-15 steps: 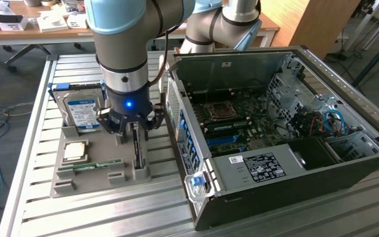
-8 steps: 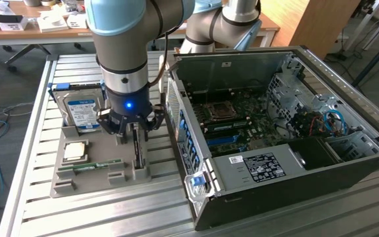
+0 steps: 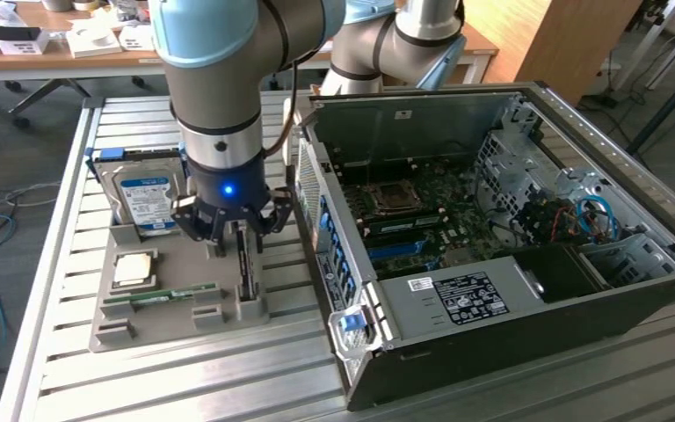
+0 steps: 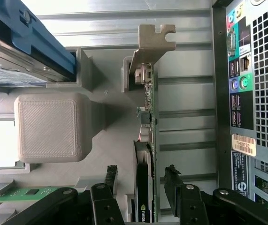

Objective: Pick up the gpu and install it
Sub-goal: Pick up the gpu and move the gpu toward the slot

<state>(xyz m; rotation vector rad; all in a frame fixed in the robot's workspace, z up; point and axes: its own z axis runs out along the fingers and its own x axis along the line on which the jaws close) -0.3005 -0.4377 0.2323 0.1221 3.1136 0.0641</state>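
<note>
The gpu [image 3: 243, 271] is a thin dark card standing on its edge in a slot of the grey holder [image 3: 185, 316]. In the wrist view the gpu [image 4: 149, 108] appears edge-on, with its greyish metal bracket [image 4: 155, 40] at the far end. My gripper [image 3: 235, 236] hangs straight down over the card's near end. It is open, and its black fingers [image 4: 109, 177] stand one on each side of the card with a small gap on both sides. Nothing is held in the gripper [image 4: 141, 176].
The holder also carries a silver hard drive with a blue label [image 3: 147, 195], a square processor chip [image 3: 134, 268] and a green memory stick [image 3: 162, 294]. The open computer case [image 3: 490, 237] lies close beside the holder, on the exterior view's right. Everything rests on a slatted metal table [image 3: 197, 378].
</note>
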